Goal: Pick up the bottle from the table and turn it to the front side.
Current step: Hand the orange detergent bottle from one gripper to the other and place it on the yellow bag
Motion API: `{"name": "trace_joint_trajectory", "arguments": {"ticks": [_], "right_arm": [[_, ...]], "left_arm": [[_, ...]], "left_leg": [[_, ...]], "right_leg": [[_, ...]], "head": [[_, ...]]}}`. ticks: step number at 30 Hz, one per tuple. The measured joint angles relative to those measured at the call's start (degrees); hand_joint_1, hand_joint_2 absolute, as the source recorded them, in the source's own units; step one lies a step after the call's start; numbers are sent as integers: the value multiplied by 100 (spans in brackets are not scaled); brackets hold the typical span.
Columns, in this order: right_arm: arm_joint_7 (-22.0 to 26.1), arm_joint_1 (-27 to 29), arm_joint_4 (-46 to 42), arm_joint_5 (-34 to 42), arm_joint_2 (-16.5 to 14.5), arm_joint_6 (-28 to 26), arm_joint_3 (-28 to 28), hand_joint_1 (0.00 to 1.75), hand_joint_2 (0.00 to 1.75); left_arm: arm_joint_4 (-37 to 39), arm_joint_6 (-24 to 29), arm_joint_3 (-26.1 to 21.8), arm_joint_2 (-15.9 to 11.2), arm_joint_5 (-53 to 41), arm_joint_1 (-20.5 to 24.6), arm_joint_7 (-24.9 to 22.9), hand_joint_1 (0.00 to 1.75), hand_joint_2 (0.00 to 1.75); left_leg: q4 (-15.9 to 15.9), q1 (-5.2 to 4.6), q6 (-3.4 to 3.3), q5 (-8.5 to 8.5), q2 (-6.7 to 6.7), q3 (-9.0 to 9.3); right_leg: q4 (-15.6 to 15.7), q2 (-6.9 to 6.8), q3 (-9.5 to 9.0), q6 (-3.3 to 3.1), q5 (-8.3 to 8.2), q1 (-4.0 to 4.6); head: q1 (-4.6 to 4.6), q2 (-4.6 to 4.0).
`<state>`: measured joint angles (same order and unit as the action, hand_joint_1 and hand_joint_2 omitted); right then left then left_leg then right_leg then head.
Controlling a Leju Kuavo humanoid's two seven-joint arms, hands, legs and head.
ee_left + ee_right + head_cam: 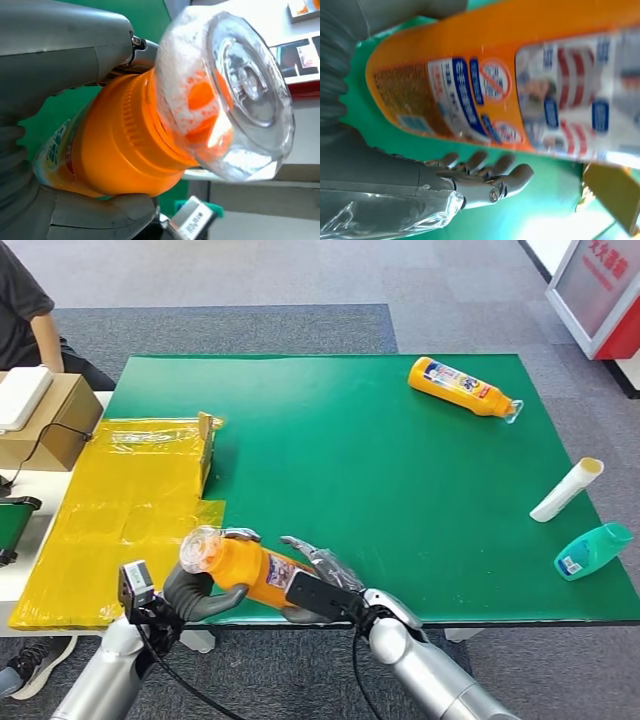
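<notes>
My left hand point(192, 590) grips an orange bottle point(253, 570) by its neck, just behind the clear cap point(200, 550), above the near left edge of the green table point(377, 460). The bottle is tilted, cap end raised and toward my left. In the left wrist view the thumb point(56, 50) and fingers close around the orange neck point(124, 145), with foam inside the cap. My right hand point(324, 575) sits at the bottle's base end. In the right wrist view its fingers point(486, 175) are stretched out, with a green gap between them and the printed label point(501, 75).
A second orange bottle point(460, 387) lies at the far right of the table. A white tube point(566, 490) and a teal bottle point(592, 550) lie by the right edge. A yellow sheet point(128, 510), cardboard box point(53, 420) and seated person point(26, 310) are at the left.
</notes>
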<state>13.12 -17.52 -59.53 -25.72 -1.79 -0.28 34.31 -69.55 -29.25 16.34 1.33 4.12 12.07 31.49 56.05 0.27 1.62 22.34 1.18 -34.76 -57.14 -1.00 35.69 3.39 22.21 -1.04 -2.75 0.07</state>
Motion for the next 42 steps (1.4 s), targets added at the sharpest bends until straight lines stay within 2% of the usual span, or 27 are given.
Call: {"name": "trace_joint_trajectory", "arguments": {"ticks": [4, 7, 12, 15, 21, 27, 30, 33, 37, 42], "right_arm": [[-1, 77, -156, 36, 0, -99, -192, 0, 175], [-7, 152, -304, 51, 0, -134, -316, 0, 175], [-54, 229, -464, 65, -4, -135, -453, 0, 175], [-71, 240, -468, 67, -10, -128, -530, 0, 175], [-78, 239, -448, 62, -27, -114, -673, 0, 175], [-94, 222, -381, 27, -70, -123, -747, 0, 175], [-95, 203, -362, 20, -89, -127, -766, 0, 175], [-95, 199, -361, 19, -91, -114, -781, 0, 175], [-95, 212, -361, 19, -94, -90, -812, 0, 175], [-96, 213, -356, 19, -104, -55, -816, 0, 175]], "left_arm": [[-407, 465, 21, -84, -564, 127, -286, 175, 175], [-749, 587, 68, -213, -794, 444, -775, 175, 175], [-991, 361, 366, -553, -854, 1427, -1959, 175, 175], [-974, 245, 705, -820, -1023, 2104, -2424, 175, 175], [-863, 41, 1458, -1400, -1195, 3061, -2942, 172, 175], [-745, -159, 2171, -2084, -1350, 3600, -3318, 175, 175], [-659, -158, 2398, -2288, -1488, 3788, -3420, 171, 175], [-444, 41, 2640, -2370, -1869, 3952, -3622, 169, 175], [10, 447, 2858, -2316, -2446, 4009, -3705, 171, 175], [430, 437, 3012, -2207, -2607, 4008, -3747, 172, 175]], "left_leg": [[0, 0, 3, -3, 0, 0], [0, 1, 7, -7, 0, -1], [0, 3, 10, -17, 0, -2], [0, 5, 13, -22, 0, -4], [0, 5, 15, -24, 1, -4], [0, 10, 17, -25, 8, -6], [0, 10, 17, -25, 7, -7], [0, 10, 17, -25, 5, -7], [0, 8, 17, -25, 7, -7], [0, 9, 17, -25, 6, -8]], "right_leg": [[0, 0, 3, 0, -2, 1], [0, 0, 5, -4, -5, 3], [-1, 0, 7, -10, -15, 6], [-2, 0, 8, -12, -22, 6], [-3, 4, 10, -13, -25, 6], [-5, 16, 18, -15, -24, 14], [-5, 14, 17, -16, -23, 15], [-5, 12, 15, -15, -24, 13], [-4, 15, 17, -15, -27, 10], [-4, 14, 17, -15, -26, 12]], "head": [[1, 0], [0, 0], [0, 0], [0, 0], [-1, 0], [2, 0], [1, 0], [-1, 0], [-1, 0], [1, 0]]}}
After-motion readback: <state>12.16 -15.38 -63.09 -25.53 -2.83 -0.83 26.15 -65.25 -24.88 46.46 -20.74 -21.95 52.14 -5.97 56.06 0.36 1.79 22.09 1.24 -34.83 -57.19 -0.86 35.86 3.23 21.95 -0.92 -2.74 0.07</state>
